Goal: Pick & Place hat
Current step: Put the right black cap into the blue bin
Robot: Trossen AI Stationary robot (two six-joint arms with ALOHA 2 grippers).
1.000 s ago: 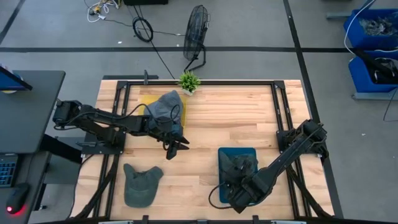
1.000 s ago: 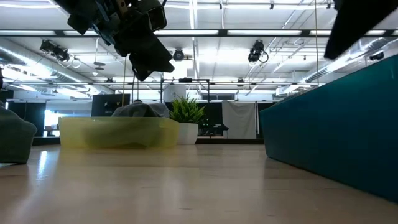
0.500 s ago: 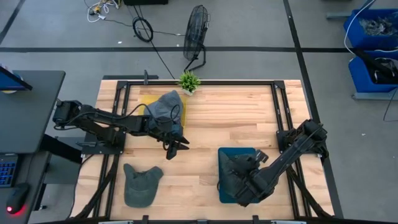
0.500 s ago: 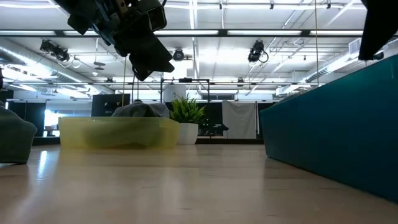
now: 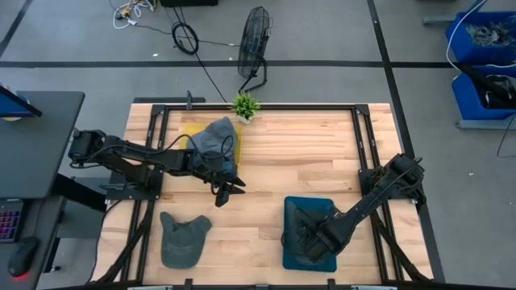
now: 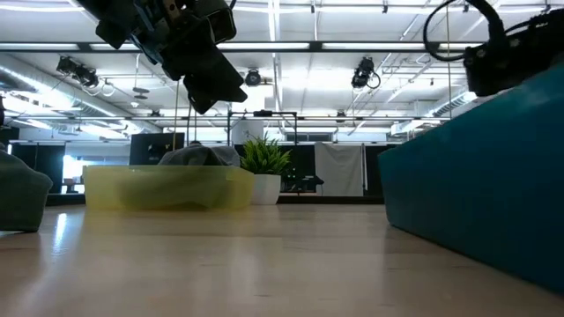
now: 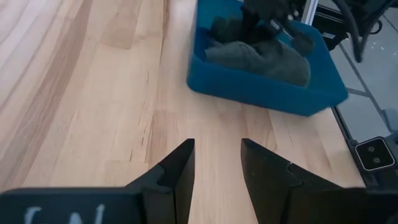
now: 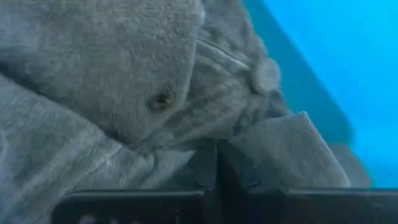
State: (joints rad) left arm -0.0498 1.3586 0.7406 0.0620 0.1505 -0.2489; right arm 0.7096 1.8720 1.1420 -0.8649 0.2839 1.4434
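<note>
Having shifted over the blue bin [image 5: 310,256], right hand [image 8: 217,163] closed on hat [image 8: 118,93].

I'm seeing two dark, matte black arms, each built of slim links with chunky rounded joints. The left pincer [image 7: 216,180] shows two flat, squared black fingers [image 7: 178,173] with stepped inner edges, and pale lettering on the housing behind them. A black cable loops off the right arm [image 6: 507,57].

Bright overhead light; right wrist view blurred.
</note>
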